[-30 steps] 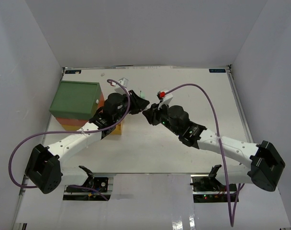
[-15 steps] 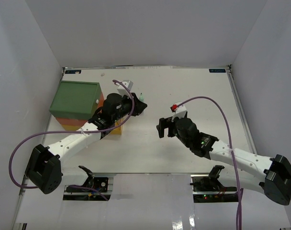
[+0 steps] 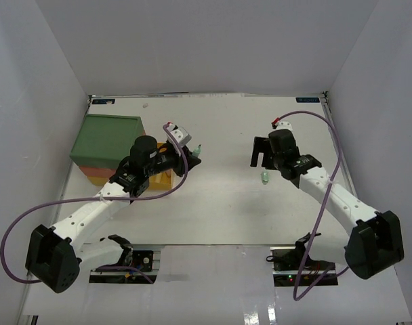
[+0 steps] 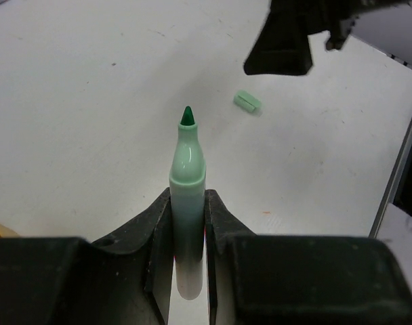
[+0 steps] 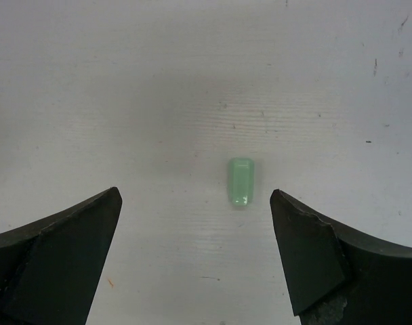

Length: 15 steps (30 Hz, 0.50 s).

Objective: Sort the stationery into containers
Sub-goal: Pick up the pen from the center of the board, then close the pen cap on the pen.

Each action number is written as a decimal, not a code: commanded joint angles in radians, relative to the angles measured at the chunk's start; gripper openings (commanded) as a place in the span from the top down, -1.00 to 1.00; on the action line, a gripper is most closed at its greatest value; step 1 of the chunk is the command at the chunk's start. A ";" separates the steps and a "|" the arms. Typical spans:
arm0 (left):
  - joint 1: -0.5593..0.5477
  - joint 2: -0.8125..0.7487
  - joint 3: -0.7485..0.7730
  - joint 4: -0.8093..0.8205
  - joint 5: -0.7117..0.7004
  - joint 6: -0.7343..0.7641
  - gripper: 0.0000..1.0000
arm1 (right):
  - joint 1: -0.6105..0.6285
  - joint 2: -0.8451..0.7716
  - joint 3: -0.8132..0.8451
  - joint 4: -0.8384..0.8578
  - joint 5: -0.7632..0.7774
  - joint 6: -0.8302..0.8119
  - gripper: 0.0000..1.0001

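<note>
Green cap (image 5: 240, 181) lies between spread right gripper (image 5: 194, 196), untouched; left gripper (image 4: 188, 198) clamps uncapped marker (image 4: 187, 162).

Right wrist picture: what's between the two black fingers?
A small pale green cap lies on the white table, between the open right end effector's fingers, touching neither. The right wrist view shows it.
</note>
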 commanded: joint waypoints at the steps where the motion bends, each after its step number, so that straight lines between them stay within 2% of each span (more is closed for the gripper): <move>1: 0.003 -0.039 -0.034 -0.013 0.140 0.117 1.00 | -0.049 0.076 0.077 -0.129 -0.091 -0.010 -0.93; 10: 0.003 -0.068 -0.076 0.017 0.180 0.126 1.00 | -0.074 0.234 0.125 -0.163 -0.090 -0.033 -0.63; 15: 0.003 -0.074 -0.083 0.019 0.107 0.122 1.00 | -0.080 0.320 0.145 -0.171 -0.064 -0.041 -0.50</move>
